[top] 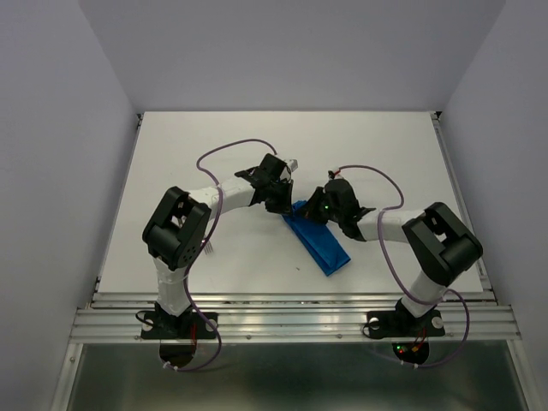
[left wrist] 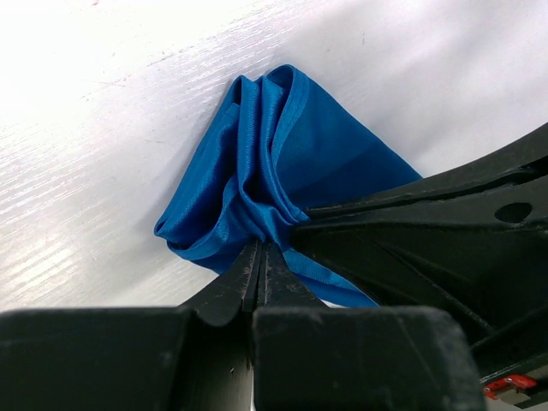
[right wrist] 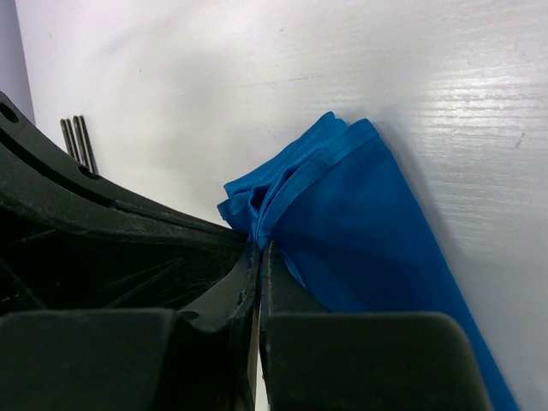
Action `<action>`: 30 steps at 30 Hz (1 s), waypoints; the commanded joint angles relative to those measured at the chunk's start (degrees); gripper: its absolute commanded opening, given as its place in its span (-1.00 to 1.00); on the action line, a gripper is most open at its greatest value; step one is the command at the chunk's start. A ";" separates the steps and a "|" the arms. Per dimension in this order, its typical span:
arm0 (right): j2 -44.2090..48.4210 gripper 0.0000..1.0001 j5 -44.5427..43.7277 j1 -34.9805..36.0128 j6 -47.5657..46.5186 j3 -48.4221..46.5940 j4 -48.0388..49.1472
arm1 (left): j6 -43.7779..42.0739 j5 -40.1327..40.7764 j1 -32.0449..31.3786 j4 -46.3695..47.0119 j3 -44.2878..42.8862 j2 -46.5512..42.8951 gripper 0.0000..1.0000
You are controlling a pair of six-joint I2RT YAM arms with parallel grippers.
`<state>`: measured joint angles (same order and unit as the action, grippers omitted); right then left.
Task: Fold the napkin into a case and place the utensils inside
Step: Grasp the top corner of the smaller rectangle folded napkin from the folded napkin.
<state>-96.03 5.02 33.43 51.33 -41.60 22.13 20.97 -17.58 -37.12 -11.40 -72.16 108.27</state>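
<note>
Case-forming step, centre frame: left gripper [left wrist: 261, 250] and right gripper [right wrist: 259, 250] both pinch the upper end of the napkin [top: 319, 243]; next move likely calls for spreading its mouth.

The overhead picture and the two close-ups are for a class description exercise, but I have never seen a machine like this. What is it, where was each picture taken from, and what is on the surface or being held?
The machine is a pair of robot arms bolted side by side at the near edge of a white table. The overhead picture comes from a fixed camera above and behind them, so their bases are at the bottom of it. Each close-up comes from a camera on one wrist.

A bright blue napkin lies on the table, folded into a narrow strip. The left gripper and the right gripper are both closed on bunched cloth at the far end of the strip.

In the right wrist picture, thin dark prongs show at the upper left. They are probably the end of a fork.
</note>
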 commanded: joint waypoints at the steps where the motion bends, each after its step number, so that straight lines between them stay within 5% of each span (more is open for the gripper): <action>1: -1.26 -0.99 1.84 -0.21 -2.02 -3.30 -0.06 | -1.02 -0.79 -0.32 0.15 -2.90 0.01 -1.00; 23: -8.39 -0.99 8.08 -0.21 0.69 -5.68 1.07 | -0.76 -2.63 -0.67 0.41 -4.22 1.68 -1.00; 30: -8.56 -0.99 12.29 -0.21 4.03 -3.66 9.59 | -0.23 -2.89 -0.85 1.03 -3.95 1.77 -1.00</action>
<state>-103.77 13.17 32.99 52.45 -45.25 23.31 20.84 -18.24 -37.12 -12.25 -74.28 110.21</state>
